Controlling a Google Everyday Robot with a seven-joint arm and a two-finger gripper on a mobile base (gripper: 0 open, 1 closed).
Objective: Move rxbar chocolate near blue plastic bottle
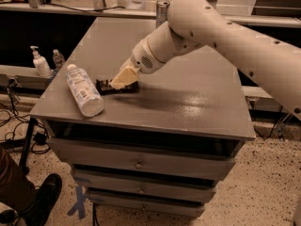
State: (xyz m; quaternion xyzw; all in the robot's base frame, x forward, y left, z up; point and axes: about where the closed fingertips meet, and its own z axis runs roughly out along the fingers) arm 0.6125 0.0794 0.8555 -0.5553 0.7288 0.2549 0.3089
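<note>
The rxbar chocolate point(105, 86), a dark flat bar, lies on the grey cabinet top point(188, 98) just right of the blue plastic bottle point(84, 91). The bottle is whitish with a white cap and lies on its side near the left front corner. My gripper point(123, 78) is low over the bar's right end and covers it. The bar's left end shows a short gap from the bottle.
A slim silver can point(162, 11) stands at the back of the top. A small white pump bottle point(40, 62) stands on a lower ledge to the left. Drawers are below the top. A person's shoe point(44, 199) is on the floor at the front left.
</note>
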